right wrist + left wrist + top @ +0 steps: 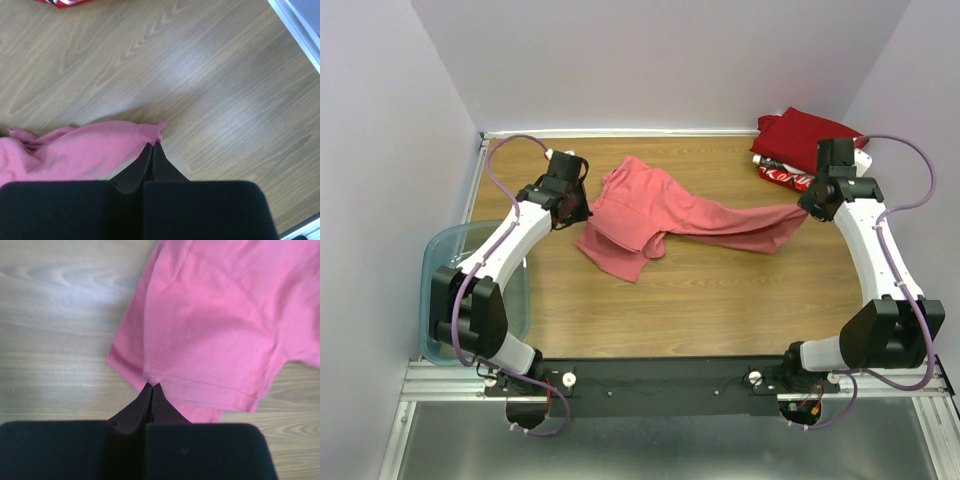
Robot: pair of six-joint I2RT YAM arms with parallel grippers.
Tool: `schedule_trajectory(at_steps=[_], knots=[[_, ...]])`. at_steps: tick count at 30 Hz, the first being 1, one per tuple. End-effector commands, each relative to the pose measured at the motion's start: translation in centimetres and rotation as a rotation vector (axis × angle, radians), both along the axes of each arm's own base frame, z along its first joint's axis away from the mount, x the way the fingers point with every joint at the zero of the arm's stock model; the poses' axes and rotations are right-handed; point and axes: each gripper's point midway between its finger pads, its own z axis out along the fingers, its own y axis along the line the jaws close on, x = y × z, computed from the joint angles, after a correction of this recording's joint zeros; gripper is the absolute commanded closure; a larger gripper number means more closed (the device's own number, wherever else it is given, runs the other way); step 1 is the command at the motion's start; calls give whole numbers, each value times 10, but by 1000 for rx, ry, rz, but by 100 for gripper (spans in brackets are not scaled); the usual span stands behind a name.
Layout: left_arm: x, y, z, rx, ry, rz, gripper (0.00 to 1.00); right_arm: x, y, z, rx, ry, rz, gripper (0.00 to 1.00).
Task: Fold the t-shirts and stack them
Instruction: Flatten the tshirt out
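the left claw (151, 386) has its two dark fingers pressed together, pinching the stitched hem of the pink shirt (210, 320) right where a seam meets the edge. the right claw (152, 145) is likewise clamped shut, nipping a small bunched corner of the same shirt. from above, the left claw (576, 206) sits at the shirt's left edge and the right claw (809, 208) at its far right tip, so the pink shirt (670, 215) lies strung between them across the middle of the desk (700, 310). the cloth is salmon pink, soft and matte. it is rumpled rather than flat: a wide, folded-over mass on the left with one layer lapping another, narrowing into a long twisted band that runs to the right claw. beyond the right claw, in the far right corner of the desk, a dark red shirt (810, 130) lies in a loose heap, with a red shirt with white print (785, 176) just in front of it. a see-through blue-grey bin (445, 260) stands at the left edge, beside the left arm.
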Motion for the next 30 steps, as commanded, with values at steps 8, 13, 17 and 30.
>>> schedule_trajectory(at_steps=[8, 13, 17, 30], knots=[[70, 29, 161, -81, -356, 71, 100, 50, -2, 77, -34, -172, 85, 100], [118, 53, 284, -109, -600, 111, 100, 97, 9, 116, 3, -269, 151, 100], [124, 79, 388, -206, -848, 175, 100, 123, 19, 163, 27, -391, 203, 99], [-37, 75, 533, -371, -1427, 0, 100, 66, 14, 313, -116, -750, 234, 100]])
